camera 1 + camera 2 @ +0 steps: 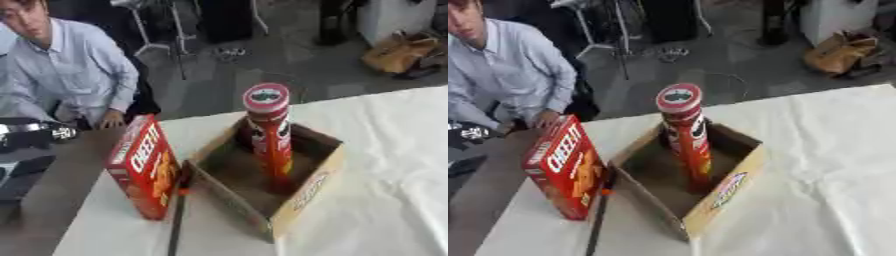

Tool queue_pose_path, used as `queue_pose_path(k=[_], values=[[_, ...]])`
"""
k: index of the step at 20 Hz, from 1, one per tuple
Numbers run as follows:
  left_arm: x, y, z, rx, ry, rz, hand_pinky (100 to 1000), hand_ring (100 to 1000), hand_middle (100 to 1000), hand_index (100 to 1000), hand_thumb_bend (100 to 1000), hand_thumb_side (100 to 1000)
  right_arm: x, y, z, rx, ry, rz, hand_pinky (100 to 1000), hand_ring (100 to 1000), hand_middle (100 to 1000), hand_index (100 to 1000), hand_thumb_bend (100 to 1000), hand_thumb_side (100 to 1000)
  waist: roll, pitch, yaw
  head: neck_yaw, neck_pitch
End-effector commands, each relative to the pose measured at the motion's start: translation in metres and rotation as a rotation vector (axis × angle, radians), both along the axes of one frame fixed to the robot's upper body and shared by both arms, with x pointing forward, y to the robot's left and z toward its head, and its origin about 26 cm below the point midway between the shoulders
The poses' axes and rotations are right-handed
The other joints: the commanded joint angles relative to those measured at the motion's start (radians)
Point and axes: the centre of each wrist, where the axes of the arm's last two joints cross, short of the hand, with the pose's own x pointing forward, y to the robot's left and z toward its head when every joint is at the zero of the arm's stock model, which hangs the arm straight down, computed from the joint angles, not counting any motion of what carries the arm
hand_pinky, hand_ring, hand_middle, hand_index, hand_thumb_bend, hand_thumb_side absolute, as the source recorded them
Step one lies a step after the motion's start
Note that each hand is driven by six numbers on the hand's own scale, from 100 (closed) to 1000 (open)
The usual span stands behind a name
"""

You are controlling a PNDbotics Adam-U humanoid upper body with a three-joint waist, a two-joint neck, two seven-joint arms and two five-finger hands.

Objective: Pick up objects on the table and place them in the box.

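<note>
An open cardboard box (308, 192) sits on the white-covered table (394, 165), turned at an angle. A tall red crisp can (269, 131) stands upright inside it, its lid well above the rim. A red cracker box (144, 167) stands upright on the table just left of the cardboard box, close to its left wall. My left hand (33, 134) shows as a black and silver shape at the left edge, apart from the cracker box. My right hand is out of view.
A thin black rod (177, 222) with an orange bit lies on the table between the cracker box and the cardboard box, running to the front edge. A bare brown strip of table (52, 210) lies left of the cloth. Cloth stretches right of the box.
</note>
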Motion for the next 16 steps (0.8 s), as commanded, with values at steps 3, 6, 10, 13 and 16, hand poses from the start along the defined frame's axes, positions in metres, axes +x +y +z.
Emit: queue_pose_path(k=[3,6,10,13,16], values=[[-0.007,0.009,0.024,0.042,-0.026,0.022,1000,1000,1000,1000,100,1000,-0.001,0.0,0.011,-0.03,-0.025,-0.002,887,899,653,641,100,1000,-0.006,-0.014,0.003,0.004,-0.004],[-0.008,0.007,0.026,0.075,-0.013,0.0,1000,1000,1000,1000,207,1000,-0.001,0.0,0.011,-0.031,-0.022,-0.002,887,899,652,640,100,1000,-0.004,-0.015,0.004,0.002,-0.001],[-0.014,-0.006,0.036,0.218,-0.093,-0.111,1000,1000,1000,1000,435,1000,-0.001,0.0,0.01,-0.033,-0.015,0.0,886,898,651,640,100,1000,-0.001,-0.015,0.007,0.003,0.002],[-0.025,-0.017,0.047,0.438,-0.296,-0.234,1000,1000,1000,1000,464,1000,-0.001,0.001,0.011,-0.034,-0.012,0.002,886,898,651,640,100,1000,0.0,-0.014,0.006,0.003,0.003],[-0.025,-0.013,0.043,0.552,-0.407,-0.265,1000,1000,1000,1000,484,1000,-0.001,0.001,0.011,-0.035,-0.011,0.005,887,898,651,640,100,1000,0.0,-0.014,0.005,0.002,0.003]])
